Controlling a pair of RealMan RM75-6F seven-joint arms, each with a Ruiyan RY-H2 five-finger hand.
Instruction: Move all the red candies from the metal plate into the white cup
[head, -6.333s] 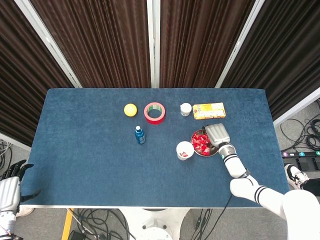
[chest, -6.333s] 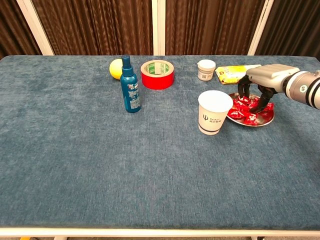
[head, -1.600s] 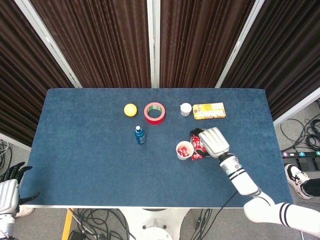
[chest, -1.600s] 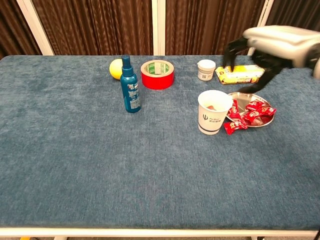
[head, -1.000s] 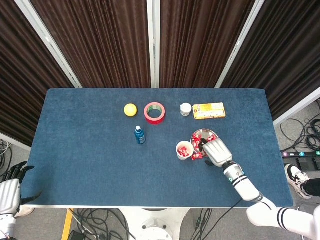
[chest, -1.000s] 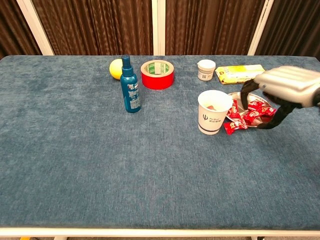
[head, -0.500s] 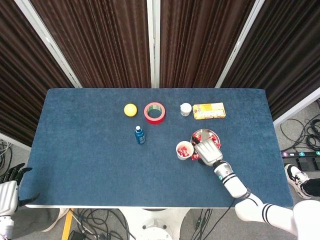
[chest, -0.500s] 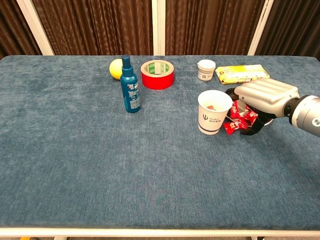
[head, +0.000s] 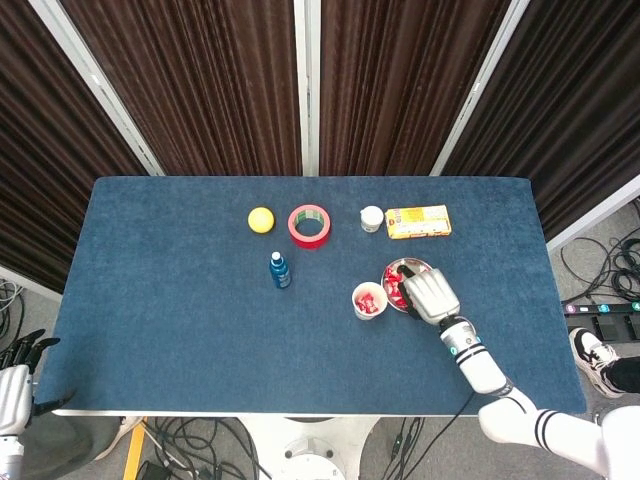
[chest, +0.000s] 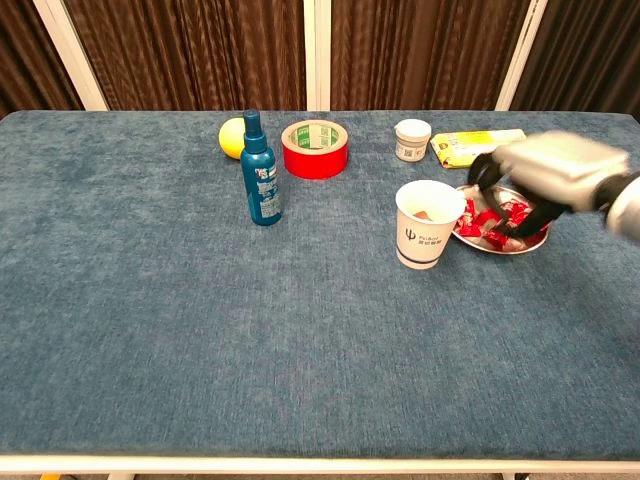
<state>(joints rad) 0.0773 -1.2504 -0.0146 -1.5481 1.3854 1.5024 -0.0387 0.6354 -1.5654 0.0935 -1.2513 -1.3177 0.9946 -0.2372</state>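
The metal plate (chest: 522, 247) holds several red candies (chest: 495, 228) just right of the white cup (chest: 428, 238). Red shows inside the cup (head: 369, 301) in the head view. My right hand (chest: 556, 167) hovers over the plate, blurred by motion, with its fingers (chest: 483, 172) curled down among the candies. Whether it grips one is unclear. In the head view the right hand (head: 430, 295) covers the near part of the plate (head: 408, 265). My left hand (head: 16, 382) hangs off the table's near left corner, holding nothing.
A blue spray bottle (chest: 259, 172) stands left of the cup. Along the back are a yellow ball (chest: 231, 137), a red tape roll (chest: 315, 148), a small white jar (chest: 412, 139) and a yellow packet (chest: 476, 146).
My right hand has lifted and shifted right, over the plate. The candy that lay on the cloth between cup and plate is no longer there.
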